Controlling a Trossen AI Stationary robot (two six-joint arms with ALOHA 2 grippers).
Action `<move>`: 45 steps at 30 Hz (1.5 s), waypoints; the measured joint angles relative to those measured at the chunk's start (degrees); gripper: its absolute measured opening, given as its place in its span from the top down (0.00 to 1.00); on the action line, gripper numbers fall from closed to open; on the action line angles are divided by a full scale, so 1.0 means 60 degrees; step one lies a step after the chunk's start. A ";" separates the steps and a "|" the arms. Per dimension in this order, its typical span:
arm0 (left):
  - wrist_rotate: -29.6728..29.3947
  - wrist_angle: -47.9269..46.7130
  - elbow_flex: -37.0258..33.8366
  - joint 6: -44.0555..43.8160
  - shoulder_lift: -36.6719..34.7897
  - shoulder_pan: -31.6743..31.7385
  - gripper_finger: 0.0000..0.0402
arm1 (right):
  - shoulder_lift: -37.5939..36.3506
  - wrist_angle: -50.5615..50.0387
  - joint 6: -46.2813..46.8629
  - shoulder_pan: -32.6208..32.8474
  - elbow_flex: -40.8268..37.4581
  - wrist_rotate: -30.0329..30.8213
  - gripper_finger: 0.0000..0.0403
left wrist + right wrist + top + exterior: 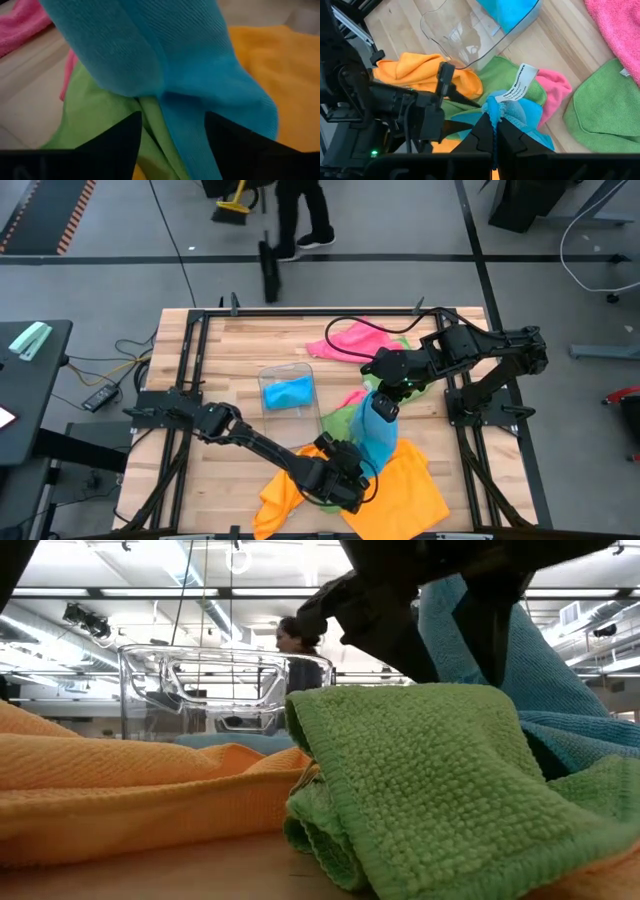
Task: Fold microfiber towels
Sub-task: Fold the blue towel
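Observation:
A sky-blue towel (380,435) hangs from my right gripper (494,122), which is shut on its top corner above the pile near the table's middle. The towel's lower end drapes over a green towel (345,422) and an orange towel (400,490). My left gripper (172,120) comes in from the near left and is open. Its fingers stand on either side of the blue towel's hanging lower part (190,135); whether they touch it, I cannot tell. A small pink towel (555,87) lies beside the green one. My right gripper pinches the blue towel's corner (492,107) between its two fingers, right beside the white label (520,82). The fingers slant down from above. The towel hangs below them in slack folds, its lower end (385,460) resting on the pile.
A clear plastic tray (300,370) holding a folded blue cloth (288,392) stands left of the pile. A pink towel (355,337) and another green one (605,105) lie toward the far right. Black frame rails (195,350) line the table's sides. A person (300,220) stands beyond the far edge.

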 joint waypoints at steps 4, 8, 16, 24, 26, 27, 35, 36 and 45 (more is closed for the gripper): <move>-0.0039 0.0148 -0.0096 0.0002 -0.0006 0.0212 0.41 | 0.0004 0.0000 0.0000 0.0000 0.0000 0.0000 0.99; -0.0001 0.0613 -0.0099 0.0721 0.0141 0.0377 0.43 | 0.0007 -0.0004 0.0004 0.0000 0.0000 0.0000 0.99; 0.0025 0.1023 -0.0099 0.1350 0.0223 0.0521 0.61 | 0.0007 -0.0031 0.0041 0.0140 0.0000 0.0000 0.99; 0.0119 0.1128 -0.0099 0.1336 0.0233 0.0614 0.96 | 0.0007 -0.0044 0.0146 0.0193 0.0000 0.0000 0.99; 0.0222 0.1129 -0.0073 0.1350 0.0233 0.0605 0.97 | 0.0007 -0.0049 0.0125 0.0193 0.0000 0.0000 0.99; 0.0285 0.1082 -0.0023 0.1378 0.0234 0.0579 0.97 | 0.0007 -0.0044 0.0113 0.0193 0.0000 0.0000 0.99; 0.1055 0.0540 0.0613 0.2176 -0.0121 0.0225 0.98 | 0.0007 -0.0069 -0.0333 0.0189 0.0000 0.0000 0.99; 0.1154 0.0248 0.0754 0.2227 -0.0231 0.0187 0.99 | 0.0007 -0.0104 -0.0486 0.0189 0.0000 0.0000 0.99; 0.1931 -0.2680 0.1760 0.2725 -0.1243 0.0011 0.99 | -0.0307 -0.0542 -0.2561 0.0282 0.0000 -0.0452 0.99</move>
